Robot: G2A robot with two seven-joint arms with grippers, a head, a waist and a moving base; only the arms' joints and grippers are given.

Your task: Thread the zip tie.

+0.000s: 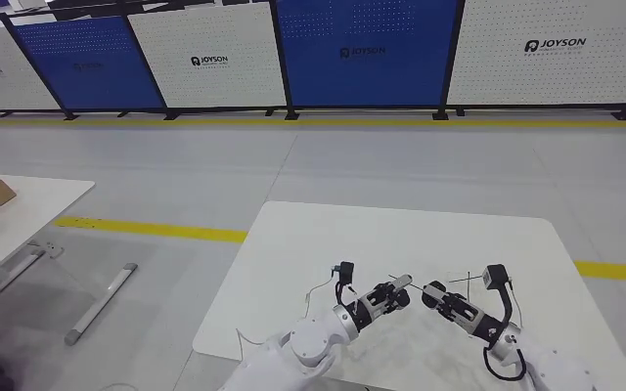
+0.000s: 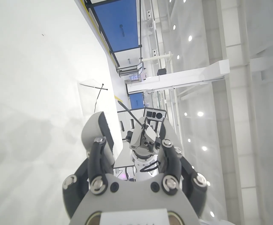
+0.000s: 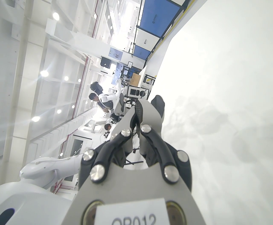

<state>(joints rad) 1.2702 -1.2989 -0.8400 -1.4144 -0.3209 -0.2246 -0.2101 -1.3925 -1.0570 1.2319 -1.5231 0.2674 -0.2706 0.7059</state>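
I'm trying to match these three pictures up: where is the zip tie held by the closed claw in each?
Top view: the held zip tie is a thin dark line at the right gripper's tip, over the white table.
Left wrist view: a dark strap sticking out of that gripper's tip.
Right wrist view: pinched inside that shut gripper, too hidden to pick out.
Shared landmark: the blue wall panels.

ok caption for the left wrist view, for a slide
Left gripper, fingers open, facing right gripper holding a zip tie; spare ties on the table.

Logo print on partition panels (image 1: 210, 61), coded label (image 3: 132, 214) on right wrist mount (image 3: 132, 187)
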